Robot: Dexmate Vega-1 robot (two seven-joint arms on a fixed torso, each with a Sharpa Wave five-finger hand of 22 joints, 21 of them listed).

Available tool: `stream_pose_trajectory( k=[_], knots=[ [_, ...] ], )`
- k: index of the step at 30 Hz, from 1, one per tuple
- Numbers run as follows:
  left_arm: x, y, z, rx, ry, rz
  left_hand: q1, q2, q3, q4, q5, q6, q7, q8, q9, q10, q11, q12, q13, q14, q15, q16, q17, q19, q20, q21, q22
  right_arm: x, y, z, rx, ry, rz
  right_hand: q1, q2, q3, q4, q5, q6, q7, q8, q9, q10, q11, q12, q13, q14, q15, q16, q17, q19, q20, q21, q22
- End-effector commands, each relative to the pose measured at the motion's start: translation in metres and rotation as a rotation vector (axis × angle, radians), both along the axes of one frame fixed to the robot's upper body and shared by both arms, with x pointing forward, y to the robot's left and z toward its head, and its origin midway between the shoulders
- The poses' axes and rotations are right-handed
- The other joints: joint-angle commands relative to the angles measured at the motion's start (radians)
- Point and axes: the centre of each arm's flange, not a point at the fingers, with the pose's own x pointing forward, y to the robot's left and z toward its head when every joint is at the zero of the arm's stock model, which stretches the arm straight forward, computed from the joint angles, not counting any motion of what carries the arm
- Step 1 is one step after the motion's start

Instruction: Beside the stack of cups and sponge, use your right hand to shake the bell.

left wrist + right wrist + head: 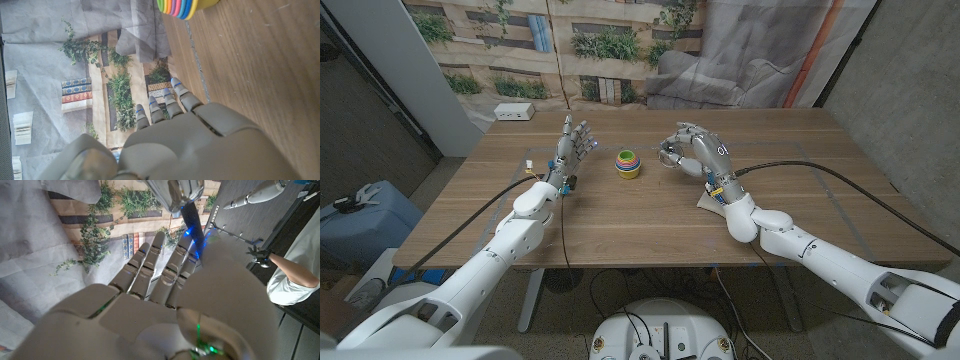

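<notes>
Above table, right hand grips bell (handle dark)

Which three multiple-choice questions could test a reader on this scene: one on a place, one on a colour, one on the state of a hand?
1. Where is the stack of cups?
A. between the two hands
B. at the table's near edge
C. behind the white box

2. What colour is the bell handle?
A. red
B. black
C. yellow

3. What is the right hand doing?
A. waiting open
B. pressing on the cups
C. holding the bell

Answers: 1 A, the head view shows the stack between the left hand and the right; 2 B, the right wrist view shows a dark handle; 3 C, its fingers grip the handle.
</notes>
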Motion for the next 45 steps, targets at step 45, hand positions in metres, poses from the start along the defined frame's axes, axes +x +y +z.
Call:
stream_pose_trajectory(
  k=[45],
  knots=[
    [0.0, 0.0, 0.0, 0.0, 0.0, 0.0, 0.002, 0.009, 0.0, 0.007, 0.007, 0.002, -0.008, 0.006, 0.004, 0.003, -0.006, 0.006, 0.005, 0.011, -0.096, 0.006, 0.005, 0.008, 0.001, 0.007, 0.006, -0.039, -0.007, -0.011, 0.132, 0.477, 0.152, -0.059, 0.0, -0.028, 0.029, 0.001, -0.012, 0.011, -0.008, 0.002, -0.01, 0.0, -0.006, 0.008, -0.012, -0.15, -0.02, 0.002, -0.01, -0.047, -0.003, 0.002]
  ],
)
